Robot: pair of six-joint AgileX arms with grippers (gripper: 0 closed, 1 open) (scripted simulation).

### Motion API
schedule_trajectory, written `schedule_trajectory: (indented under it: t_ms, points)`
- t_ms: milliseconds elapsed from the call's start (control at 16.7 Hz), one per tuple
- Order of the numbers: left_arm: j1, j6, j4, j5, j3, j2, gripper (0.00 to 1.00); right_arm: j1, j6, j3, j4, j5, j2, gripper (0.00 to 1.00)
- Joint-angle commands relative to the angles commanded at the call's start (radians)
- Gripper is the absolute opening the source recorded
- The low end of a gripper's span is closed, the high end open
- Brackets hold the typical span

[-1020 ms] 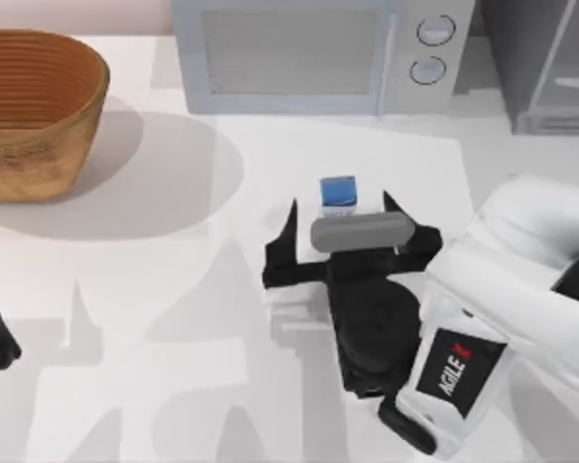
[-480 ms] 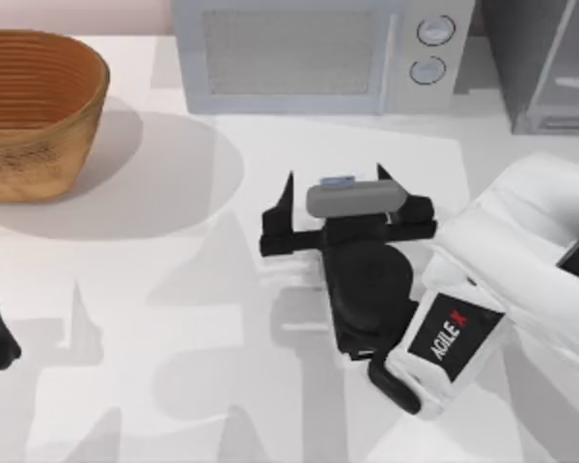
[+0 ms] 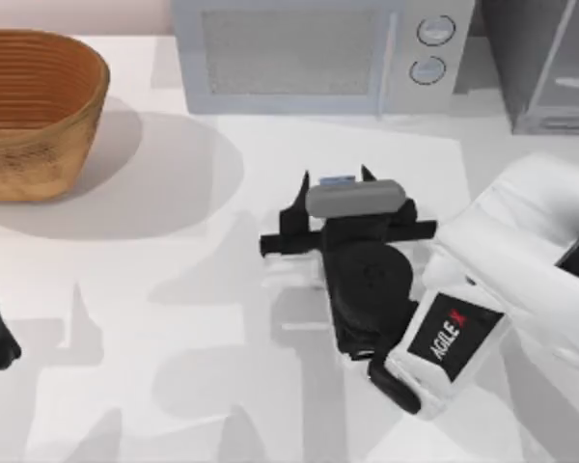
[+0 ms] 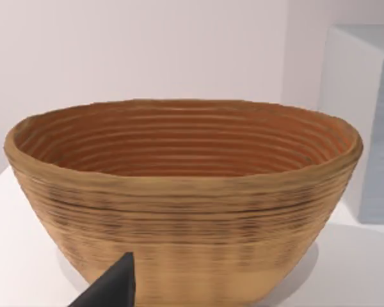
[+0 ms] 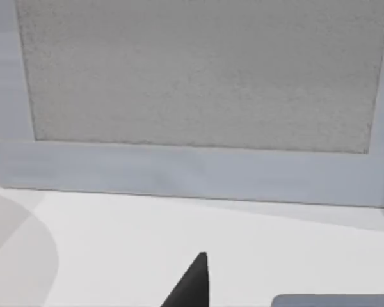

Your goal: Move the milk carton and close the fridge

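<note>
My right gripper [image 3: 336, 181] sits at mid-table with its fingers drawn in on either side of the milk carton [image 3: 337, 180]; whether they actually clench it I cannot tell. Beyond the fingertips stands the microwave [image 3: 318, 53], the fridge [image 3: 545, 58] off to their right. My left gripper [image 4: 109, 288] idles by the basket [image 3: 34, 106], with bare table [image 3: 174, 318] left of the carton.
</note>
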Motion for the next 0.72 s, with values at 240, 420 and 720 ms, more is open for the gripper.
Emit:
schedule_trajectory:
  t_ms: [240, 420, 720]
  points:
    - [0.000, 0.000, 0.000, 0.000, 0.000, 0.000, 1.00, 0.000, 0.000, 0.000, 0.000, 0.000, 0.000, 0.17]
    - [0.000, 0.000, 0.000, 0.000, 0.000, 0.000, 1.00, 0.000, 0.000, 0.000, 0.000, 0.000, 0.000, 0.00]
    - [0.000, 0.000, 0.000, 0.000, 0.000, 0.000, 1.00, 0.000, 0.000, 0.000, 0.000, 0.000, 0.000, 0.00]
